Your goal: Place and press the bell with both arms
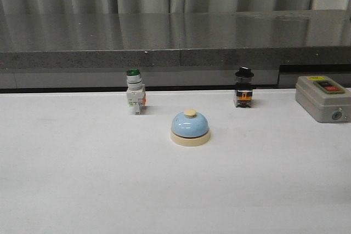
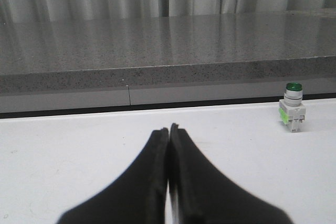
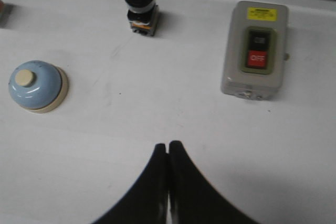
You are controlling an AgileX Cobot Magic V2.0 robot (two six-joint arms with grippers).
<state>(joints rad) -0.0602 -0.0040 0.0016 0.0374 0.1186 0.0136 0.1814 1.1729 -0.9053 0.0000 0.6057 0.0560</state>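
The bell [image 1: 190, 127] stands upright on the white table [image 1: 82, 179], near the middle, its blue dome on the cream base and the cream button on top. No hand touches it. Behind it to the left stands a green-capped push-button switch [image 1: 135, 98], behind it to the right a black-knobbed selector switch [image 1: 244, 87], and at the far right edge a grey box [image 1: 323, 98] with red and black buttons. In the right wrist view the right hand [image 3: 168, 148] is closed, its two dark fingers pressed together with nothing between them; it hangs above bare table, with the bell well apart from it and the grey box off to the other side. In the left wrist view the left hand [image 2: 169, 129] is likewise closed and empty, well above the table; the bell does not appear there, only the green-capped switch farther off near the table's back edge.
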